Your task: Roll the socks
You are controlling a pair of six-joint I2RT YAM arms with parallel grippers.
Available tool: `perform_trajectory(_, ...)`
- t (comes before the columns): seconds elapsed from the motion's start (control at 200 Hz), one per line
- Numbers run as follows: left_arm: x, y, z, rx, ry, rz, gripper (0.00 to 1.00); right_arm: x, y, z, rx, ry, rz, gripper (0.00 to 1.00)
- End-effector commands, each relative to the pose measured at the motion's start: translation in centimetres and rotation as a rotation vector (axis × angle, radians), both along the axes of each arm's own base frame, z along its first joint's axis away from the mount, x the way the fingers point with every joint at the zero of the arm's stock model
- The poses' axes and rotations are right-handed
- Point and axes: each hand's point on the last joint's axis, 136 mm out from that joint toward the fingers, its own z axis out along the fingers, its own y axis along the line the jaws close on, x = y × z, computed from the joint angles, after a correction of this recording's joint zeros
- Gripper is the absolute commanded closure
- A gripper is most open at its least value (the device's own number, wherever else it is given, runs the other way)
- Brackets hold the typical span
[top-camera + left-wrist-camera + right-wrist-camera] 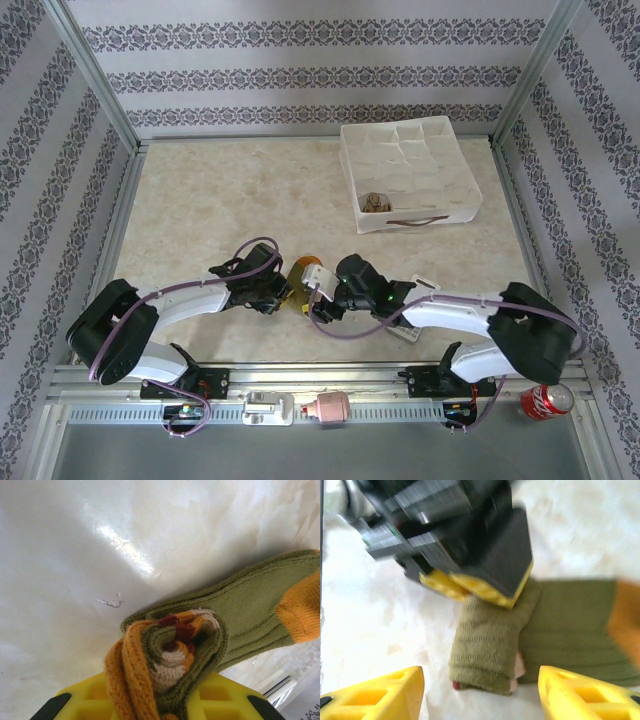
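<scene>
An olive green sock with orange toe and striped bands lies on the table, one end wound into a tight roll. My left gripper is shut on that roll, its yellow fingers pressing both sides. In the right wrist view the roll lies just ahead of my right gripper, which stands open with a finger on either side and apart from it. From above, the sock sits between the left gripper and right gripper. A brown patterned bundle rests in a box compartment.
A white fabric organizer box with several compartments stands at the back right. A red soda can lies by the right arm's base. Metal frame posts and patterned walls close in the marble table.
</scene>
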Motion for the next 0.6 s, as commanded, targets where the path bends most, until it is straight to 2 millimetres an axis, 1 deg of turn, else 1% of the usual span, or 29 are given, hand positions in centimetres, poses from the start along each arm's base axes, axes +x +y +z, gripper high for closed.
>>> perform_trajectory(0.0,-6.1,4.3,-4.5,0.200,0.271,0.013,0.87,0.2,-1.3,-1.4,-0.210,-0.226,0.018,0.37)
perform_trajectory(0.055,-5.9,4.2,-4.5,0.194,0.271,0.013,0.87,-0.5,-0.8,-2.2,-0.265,-0.280,0.061,0.37)
perform_trajectory(0.14,-5.7,4.1,-4.4,0.191,0.267,0.011,0.87,-0.2,-0.3,-3.3,-0.352,-0.344,0.067,0.37)
perform_trajectory(0.285,-5.4,4.0,-4.3,0.191,0.266,0.002,0.87,0.9,1.7,-3.7,-0.417,-0.447,0.084,0.38)
perform_trajectory(0.395,-5.3,4.1,-4.3,0.191,0.266,0.005,0.87,0.9,3.0,-4.4,-0.456,-0.486,0.129,0.39)
perform_trajectory(0.505,-5.3,4.1,-4.3,0.187,0.264,0.009,0.86,1.1,2.9,-5.8,-0.510,-0.481,0.136,0.44)
perform_trajectory(0.595,-5.2,4.2,-4.2,0.178,0.255,0.016,0.86,1.4,2.0,-7.9,-0.576,-0.453,0.128,0.55)
